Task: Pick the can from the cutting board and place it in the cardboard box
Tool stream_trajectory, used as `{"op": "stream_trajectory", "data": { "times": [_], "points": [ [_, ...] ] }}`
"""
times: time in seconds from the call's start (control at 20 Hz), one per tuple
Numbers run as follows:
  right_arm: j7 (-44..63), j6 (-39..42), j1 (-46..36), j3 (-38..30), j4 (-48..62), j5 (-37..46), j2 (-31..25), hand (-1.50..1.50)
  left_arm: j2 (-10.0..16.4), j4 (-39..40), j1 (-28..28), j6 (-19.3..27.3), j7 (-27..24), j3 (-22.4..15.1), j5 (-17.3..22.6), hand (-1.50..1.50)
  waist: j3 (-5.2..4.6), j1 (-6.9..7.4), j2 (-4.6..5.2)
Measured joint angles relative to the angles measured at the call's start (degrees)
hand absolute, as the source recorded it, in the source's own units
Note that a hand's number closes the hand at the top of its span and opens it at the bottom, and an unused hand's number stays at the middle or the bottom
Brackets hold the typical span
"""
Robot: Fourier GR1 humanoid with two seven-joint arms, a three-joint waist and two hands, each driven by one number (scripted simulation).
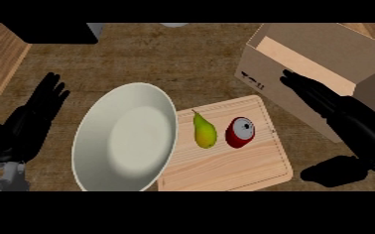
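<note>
Head view: can (pixel 240 132) is seen lying on cutting board (pixel 234 171) w/ pear (pixel 204 132) just beside. Right hand (pixel 341 113) is held spread right of board, by cardboard box (pixel 322 49); left hand (pixel 33 121) is rested open, well left of board.

I see a brown wood-grain counter (pixel 183 64) | white bowl (pixel 92 124) lies left of centre, its right rim over the board's left edge | light wooden cutting board (pixel 227 171) centre-right | open cardboard box (pixel 273 82) far right, near the board's far corner
</note>
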Motion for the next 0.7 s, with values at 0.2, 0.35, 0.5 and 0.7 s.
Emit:
{"op": "stream_trajectory", "data": {
  "times": [0.2, 0.35, 0.5, 0.7],
  "points": [
    [12.4, 5.9, -5.6, 5.6, -0.4, 1.1, 2.1, -1.5, -1.1, 0.3, -0.5, -0.2, -0.2, -0.5, -0.7, 0.0, 0.05, 0.42, 0.13],
    [20.9, 9.6, -9.8, 8.6, 0.9, 0.4, 5.8, -1.5, -1.1, -0.1, 0.2, -0.8, -0.1, 0.0, -0.7, 0.0, 0.1, 0.56, 0.15],
    [26.7, 13.2, -11.6, 9.3, 1.7, -1.5, 8.7, -1.5, -1.6, -0.5, 0.0, -0.8, 0.6, 0.3, -1.4, 0.0, 0.15, 0.25, 0.14],
    [31.8, 16.9, -13.0, 9.1, 2.8, -1.9, 12.2, -1.5, -2.3, -1.1, 0.9, -1.6, 1.1, 1.5, -2.1, 0.0, 0.2, 0.04, 0.14]
  ]
}}
